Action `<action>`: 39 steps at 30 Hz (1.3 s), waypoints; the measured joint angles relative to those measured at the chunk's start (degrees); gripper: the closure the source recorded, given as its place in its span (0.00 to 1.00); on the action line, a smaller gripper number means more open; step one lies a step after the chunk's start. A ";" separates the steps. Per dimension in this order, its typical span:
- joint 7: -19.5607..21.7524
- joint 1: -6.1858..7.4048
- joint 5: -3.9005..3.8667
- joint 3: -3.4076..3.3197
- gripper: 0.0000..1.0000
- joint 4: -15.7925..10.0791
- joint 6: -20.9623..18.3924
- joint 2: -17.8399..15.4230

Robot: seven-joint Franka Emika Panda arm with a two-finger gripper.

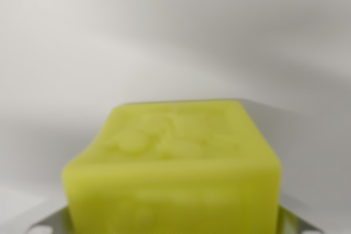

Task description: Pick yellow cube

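- Filling the bottom middle of the wrist view, the yellow cube (175, 173) sits out at 6 o'clock, blurry from being so close, with faint raised shapes on its top face.
- Metal bits of the hand (175, 220) peek out at 7 and 5 o'clock, right beside the cube; can't tell if it's actually clamped on.
- Plain pale grey counter (175, 36) from 9 through 12 to 3 o'clock.

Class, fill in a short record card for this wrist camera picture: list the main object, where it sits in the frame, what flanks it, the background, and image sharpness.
object: yellow-green cube with faint raised pattern on top
position: lower centre, very close to the camera
flanking: pale metal gripper fingers at both lower corners
grip: contact cannot be told
background: plain grey-white surface
sharpness: blurred
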 joint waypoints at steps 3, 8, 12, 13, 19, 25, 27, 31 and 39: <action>0.03 0.00 -0.01 0.00 1.00 -0.33 -0.87 -1.24; 0.08 -0.01 -0.07 0.00 1.00 -0.88 -2.43 -3.31; 0.12 -0.02 -0.12 0.00 1.00 -1.24 -3.70 -4.97; 0.14 -0.02 -0.13 0.00 1.00 -1.33 -4.02 -5.39; 0.18 -0.04 -0.20 0.00 1.00 -1.79 -6.00 -7.82; 0.22 -0.05 -0.26 0.00 1.00 -2.15 -8.04 -10.21; 0.24 -0.05 -0.27 0.00 1.00 -2.24 -8.73 -10.99; 0.26 -0.06 -0.31 0.00 1.00 -2.38 -10.11 -12.52; 0.30 -0.07 -0.36 0.00 1.00 -2.53 -13.00 -15.55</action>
